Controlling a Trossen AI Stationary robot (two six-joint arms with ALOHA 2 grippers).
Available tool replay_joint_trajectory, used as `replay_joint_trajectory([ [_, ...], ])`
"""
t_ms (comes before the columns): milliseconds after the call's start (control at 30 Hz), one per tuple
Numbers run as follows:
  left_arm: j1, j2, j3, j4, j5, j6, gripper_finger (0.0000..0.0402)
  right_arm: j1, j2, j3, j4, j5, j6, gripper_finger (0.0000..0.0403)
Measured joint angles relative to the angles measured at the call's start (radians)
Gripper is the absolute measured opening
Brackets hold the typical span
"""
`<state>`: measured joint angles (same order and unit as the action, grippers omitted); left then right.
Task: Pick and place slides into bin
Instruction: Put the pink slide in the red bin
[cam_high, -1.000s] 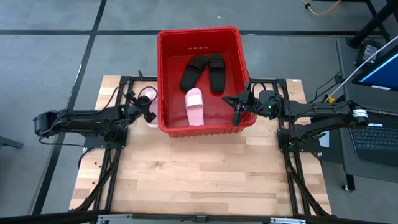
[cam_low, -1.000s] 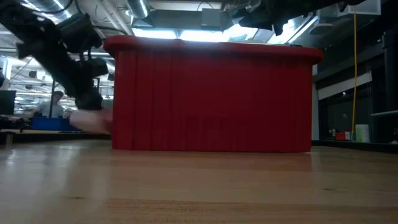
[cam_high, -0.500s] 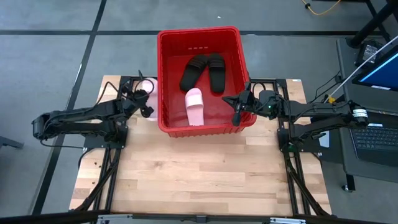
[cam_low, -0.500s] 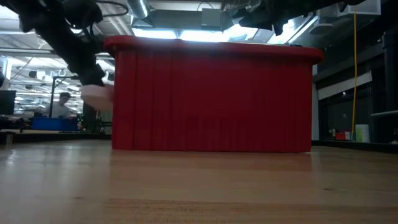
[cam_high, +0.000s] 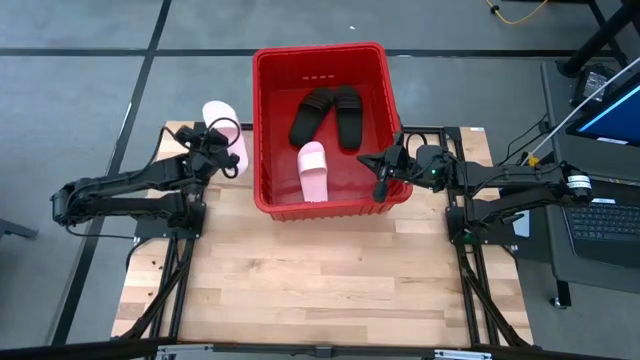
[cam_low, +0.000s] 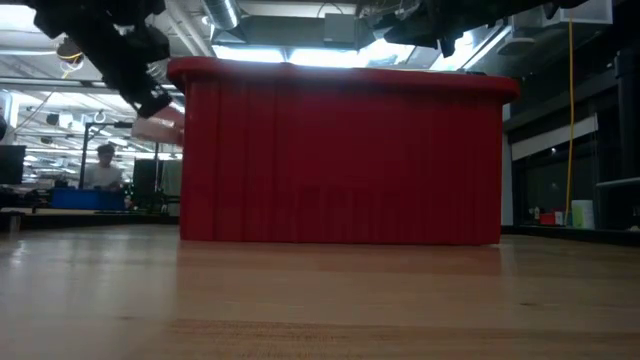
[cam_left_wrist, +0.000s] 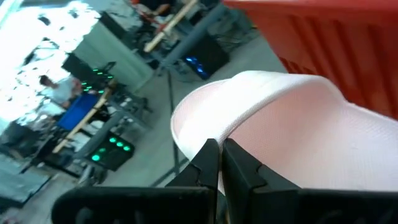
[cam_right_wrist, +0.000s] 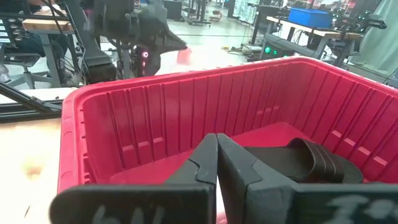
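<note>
The red bin (cam_high: 322, 60) stands at the table's far middle. Two black slides (cam_high: 313, 115) (cam_high: 347, 116) and one pale pink slide (cam_high: 314, 170) lie on its floor. Left of the bin's left wall, my left gripper (cam_high: 216, 150) is shut on another pale pink slide (cam_high: 226, 135), raised to about rim height (cam_low: 158, 128). My right gripper (cam_high: 383, 178) is shut and holds nothing. It hangs over the bin's right wall near the front corner. One black slide (cam_right_wrist: 311, 165) shows past its fingers. My left gripper pinches the pale pink slide's curved edge (cam_left_wrist: 205, 134) between its two fingers. The fingers point nearly level, toward the bin. The slide is lifted clear of the table and juts out past the fingertips, close to the bin's left wall (cam_left_wrist: 348, 56).
The bin's left wall (cam_low: 200, 150) stands right beside the held slide. Bare wooden tabletop (cam_high: 320, 280) lies in front of the bin. Dark arm frames (cam_high: 175, 290) run along both table sides. A person (cam_low: 100, 165) shows in the room far behind.
My left gripper has gone up beside the bin's left wall and a little toward the table's far edge, tipping its fingers up toward level. It stays shut. The pink slide has come off the table with it and now hangs clear near rim height.
</note>
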<state>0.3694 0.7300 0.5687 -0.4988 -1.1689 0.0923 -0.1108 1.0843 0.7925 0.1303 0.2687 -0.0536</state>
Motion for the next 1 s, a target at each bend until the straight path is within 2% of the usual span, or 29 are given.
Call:
replay_joint_trajectory([
  [167,0.000,0.000,0.068,0.001,-0.076,0.035,0.0003,0.000,0.000,0.000,0.000,0.000,0.000,0.0011],
  [367,-0.003,0.000,0.168,0.009,-0.076,0.073,0.0003,0.000,0.000,0.000,0.000,0.000,0.000,0.0011],
  [533,-0.007,-0.004,0.244,0.021,0.004,0.154,0.0003,0.000,0.000,0.000,0.000,0.000,0.000,0.0011],
  [767,-0.058,-0.015,0.314,0.090,0.270,0.232,0.0003,0.000,0.000,0.000,0.000,0.000,0.000,0.0011],
  [900,-0.094,-0.018,0.323,0.131,0.284,0.277,0.0003,0.000,0.000,0.000,0.012,-0.023,0.000,0.0011],
  [1000,-0.128,-0.019,0.328,0.151,0.303,0.278,0.0003,0.000,0.000,-0.001,0.098,-0.137,-0.012,0.0011],
])
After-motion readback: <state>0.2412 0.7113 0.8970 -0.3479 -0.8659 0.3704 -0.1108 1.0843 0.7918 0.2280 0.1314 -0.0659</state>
